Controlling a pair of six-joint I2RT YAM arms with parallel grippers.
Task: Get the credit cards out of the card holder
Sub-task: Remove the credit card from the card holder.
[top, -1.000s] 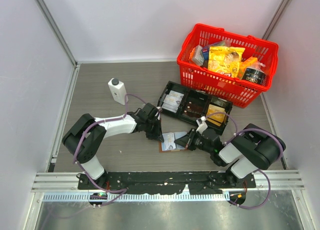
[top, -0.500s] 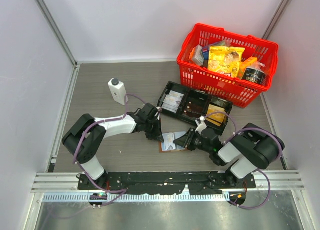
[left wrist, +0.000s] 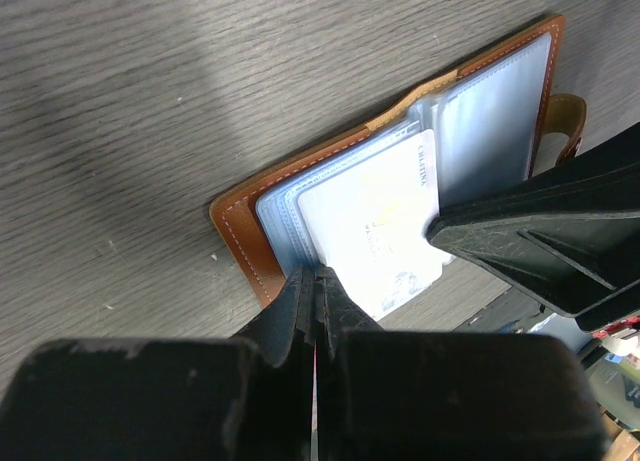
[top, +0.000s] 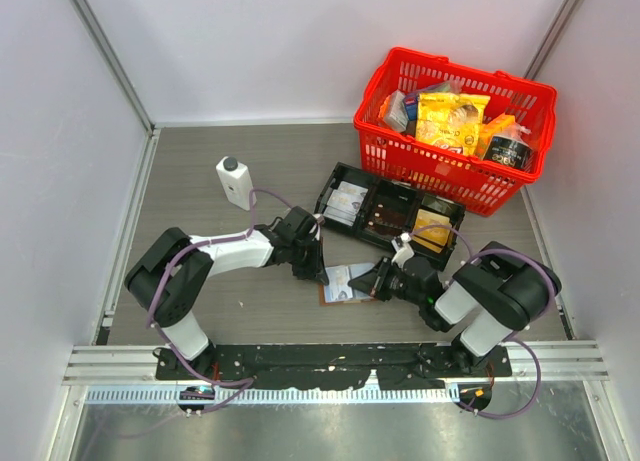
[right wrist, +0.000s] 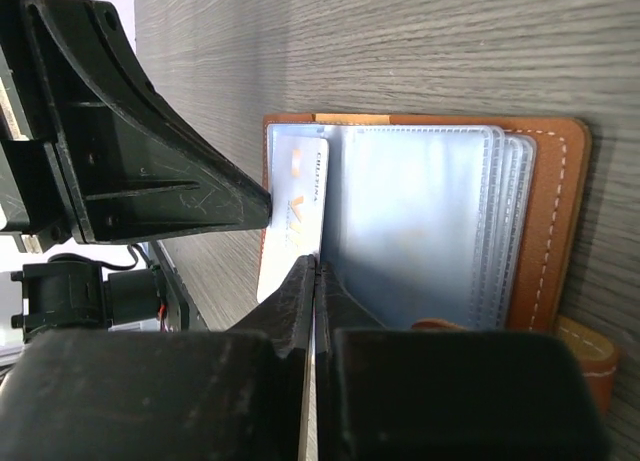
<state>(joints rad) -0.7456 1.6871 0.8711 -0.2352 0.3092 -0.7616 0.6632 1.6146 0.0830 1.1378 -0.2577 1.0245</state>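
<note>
1. The card holder (left wrist: 243,236) lies open and flat on the desk (top: 200,151), with a claw meeting it from each side.
2. The left claw (left wrist: 315,281) is fully closed, finger against finger. Its tips sit at the edge of the holder's pale bluish pockets (right wrist: 420,231), and nothing shows between them.
3. The right claw (right wrist: 315,271) is closed too, with only a hairline seam between its fingers. Its tips meet the long edge of a whitish credit card (left wrist: 375,226). Whether the card is pinched in that seam cannot be told.
4. That card sits on the inner pages and pokes out past the holder's brown border on one side.
5. The holder's small side tab (right wrist: 585,346) lies on the right claw's side.
6. In the top view the holder sits near the front of the desk, between the two arms.
7. Just behind it is a black three-compartment tray (top: 390,213).
8. A red basket (top: 400,159) full of packets stands behind the tray at the right rear.
9. A white bottle (top: 236,181) stands upright to the left, well apart from the holder.
</note>
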